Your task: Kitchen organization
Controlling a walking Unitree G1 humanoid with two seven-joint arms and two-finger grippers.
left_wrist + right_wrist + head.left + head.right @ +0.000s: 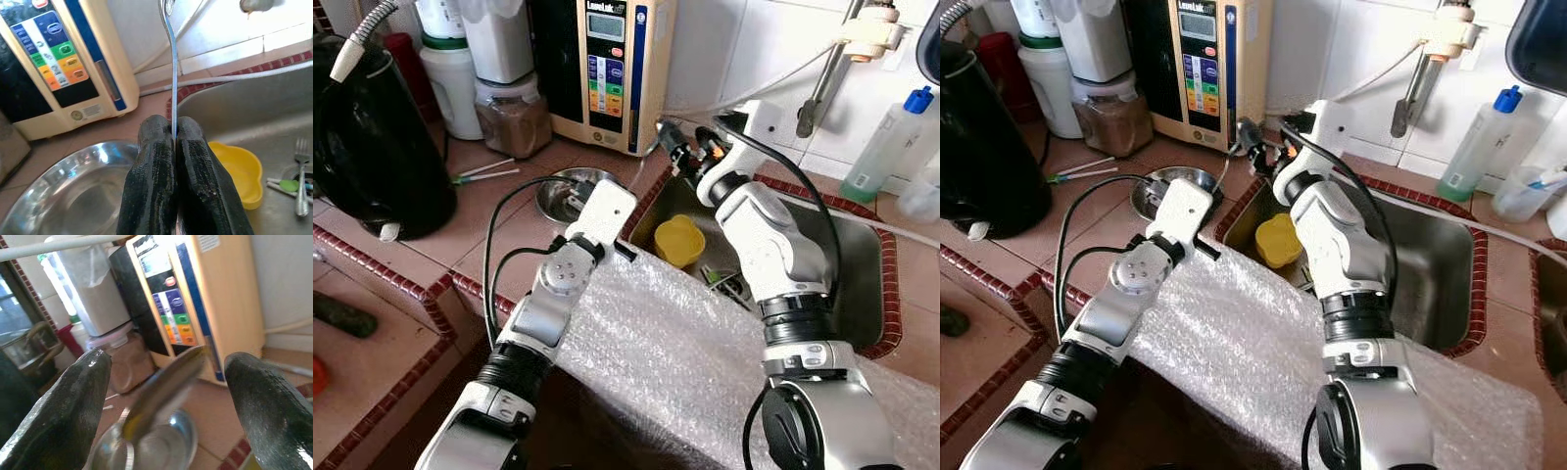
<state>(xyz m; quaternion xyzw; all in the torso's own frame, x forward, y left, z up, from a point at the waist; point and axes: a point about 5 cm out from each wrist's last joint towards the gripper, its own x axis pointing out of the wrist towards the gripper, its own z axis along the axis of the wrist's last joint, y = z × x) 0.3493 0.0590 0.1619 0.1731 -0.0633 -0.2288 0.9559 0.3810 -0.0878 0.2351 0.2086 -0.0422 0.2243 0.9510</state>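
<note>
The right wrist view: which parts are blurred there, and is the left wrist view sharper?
Right wrist view: the metal utensil between the open right gripper is smeared, and its fingers are soft. Left wrist view: sharper; the left gripper clamps the thin utensil handle crisply, though the wall behind is washed out by bright light.

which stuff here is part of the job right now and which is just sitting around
In play:
left gripper, shut on the spoon
right gripper, open around the spoon's far end
steel bowl

Lying about:
yellow cup and fork in the sink
water ionizer
black kettle
</note>
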